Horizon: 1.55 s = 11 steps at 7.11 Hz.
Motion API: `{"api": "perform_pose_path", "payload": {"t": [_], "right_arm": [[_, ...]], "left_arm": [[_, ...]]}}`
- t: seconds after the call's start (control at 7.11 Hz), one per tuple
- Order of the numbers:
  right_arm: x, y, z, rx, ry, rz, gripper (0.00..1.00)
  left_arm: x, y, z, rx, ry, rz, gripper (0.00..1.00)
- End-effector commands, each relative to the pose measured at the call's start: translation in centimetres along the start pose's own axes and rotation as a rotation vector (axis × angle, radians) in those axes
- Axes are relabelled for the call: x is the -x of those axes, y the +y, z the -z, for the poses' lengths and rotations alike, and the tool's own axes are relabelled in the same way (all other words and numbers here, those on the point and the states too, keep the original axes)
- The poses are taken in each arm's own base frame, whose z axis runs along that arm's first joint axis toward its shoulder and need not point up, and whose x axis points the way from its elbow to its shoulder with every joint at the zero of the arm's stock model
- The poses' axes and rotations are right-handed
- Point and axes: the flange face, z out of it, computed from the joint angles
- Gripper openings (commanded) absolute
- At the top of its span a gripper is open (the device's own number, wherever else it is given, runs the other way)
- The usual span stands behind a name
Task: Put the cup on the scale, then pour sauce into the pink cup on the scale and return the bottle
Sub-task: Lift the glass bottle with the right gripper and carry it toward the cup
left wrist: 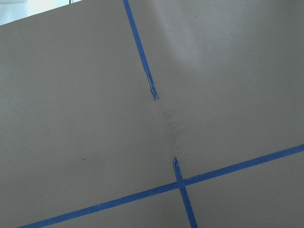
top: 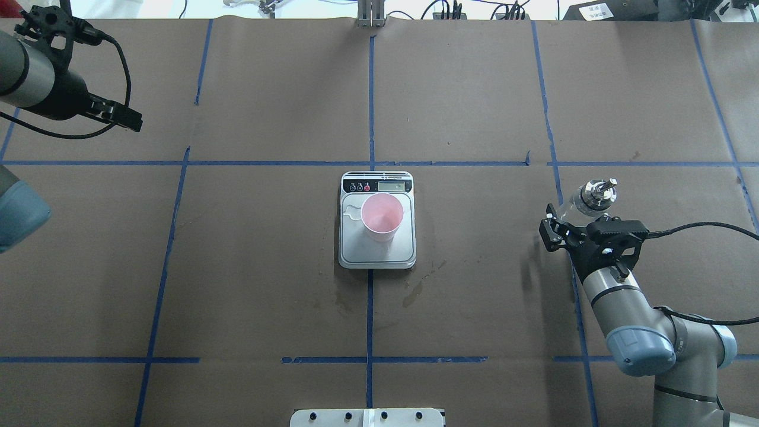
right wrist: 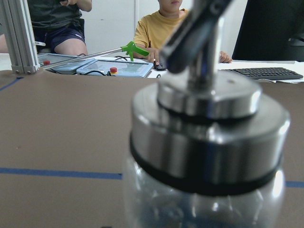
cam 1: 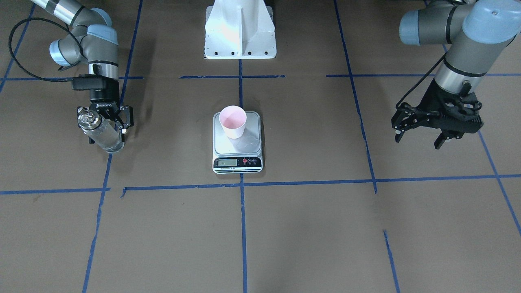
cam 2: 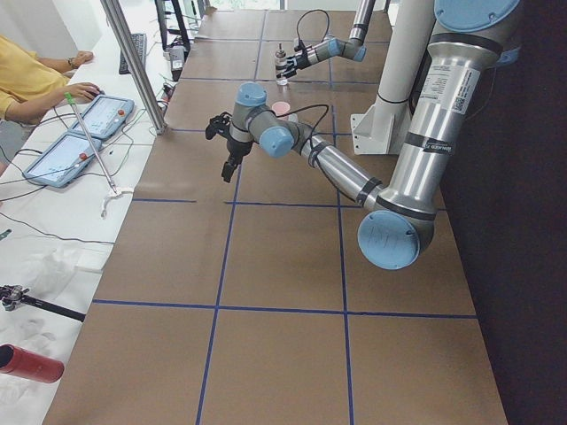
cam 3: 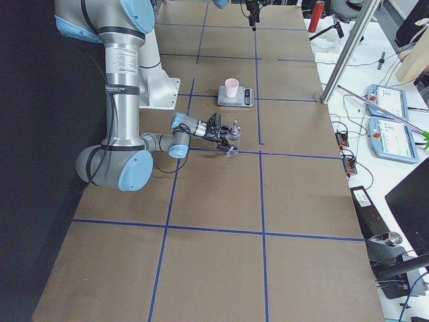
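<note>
Closing around the bottle (cam 1: pixel 106 142), right end effector (cam 1: pixel 108 129); left end effector (cam 1: pixel 418 139) spread wide open.

The bottle (cam 1: pixel 101 135) is clear glossy glass, its cap (right wrist: pixel 209 124) polished metal. The scale (cam 1: pixel 250 142) platform is smooth silver metal; the counter (cam 1: pixel 325 236), matt brown paper.

Only the brand ROBOTIQ is readable, in white letters on the right tool (cam 1: pixel 106 135). The print on the scale (cam 1: pixel 228 145) is too small to read.
</note>
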Motion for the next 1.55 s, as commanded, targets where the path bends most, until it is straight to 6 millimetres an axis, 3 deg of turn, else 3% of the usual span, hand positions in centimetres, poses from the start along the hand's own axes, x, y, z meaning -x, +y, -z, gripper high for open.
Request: {"api": "perform_pose_path", "payload": {"t": [0.0, 0.14, 0.42, 0.7, 0.98, 1.41], "right_arm": [[0.3, -2.0, 0.7, -0.053, -0.072, 0.01, 0.0], [0.5, -3.0, 0.1, -0.074, -0.064, 0.047, 0.0], [4.7, -5.0, -1.2, -0.103, -0.051, 0.115, 0.0], [6.9, -4.5, -2.0, -0.073, -0.017, 0.184, 0.0], [12.7, -6.2, -2.6, -0.061, -0.022, 0.211, 0.0], [17.8, -6.7, -3.4, -0.034, 0.074, 0.369, 0.0]], "left_arm": [[0.0, 0.0, -0.1, 0.002, 0.0, 0.0, 1.0], [0.1, 0.0, -0.2, 0.003, -0.003, 0.001, 1.0], [-0.1, 0.1, -0.2, 0.004, -0.001, 0.035, 1.0], [-0.1, 0.1, -0.2, 0.004, 0.0, 0.036, 1.0], [0.0, 0.1, -0.2, 0.003, -0.002, 0.036, 1.0], [-0.1, 0.1, -0.1, 0.002, 0.0, 0.036, 1.0]]}}
